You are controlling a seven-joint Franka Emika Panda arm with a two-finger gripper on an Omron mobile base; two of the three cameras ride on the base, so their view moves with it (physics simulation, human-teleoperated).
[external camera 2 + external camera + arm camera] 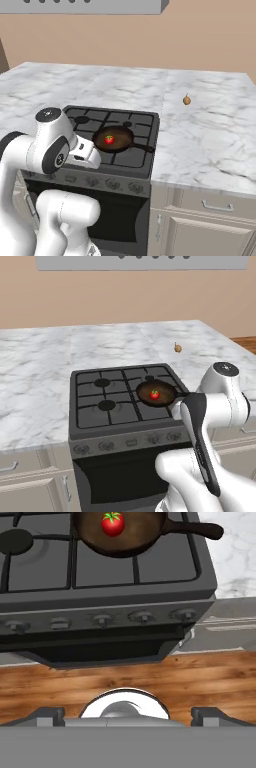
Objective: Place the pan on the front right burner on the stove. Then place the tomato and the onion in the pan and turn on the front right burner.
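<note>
One item, the tomato (155, 394), is set in the pan (156, 392) w/ the onion (177, 348) left on the desk (40, 381); pincer (128, 717) is spread wide, nothing held.

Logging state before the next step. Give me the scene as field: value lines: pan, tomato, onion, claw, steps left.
pan: pan sits on the front right burner of the stove, handle pointing right toward the counter
tomato: tomato lies inside the pan
onion: onion lies on the marble counter behind and right of the stove, apart from the pan
claw: claw open and empty, held in front of the stove, facing the knob row
steps left: onion into the pan, then the burner knob
</note>
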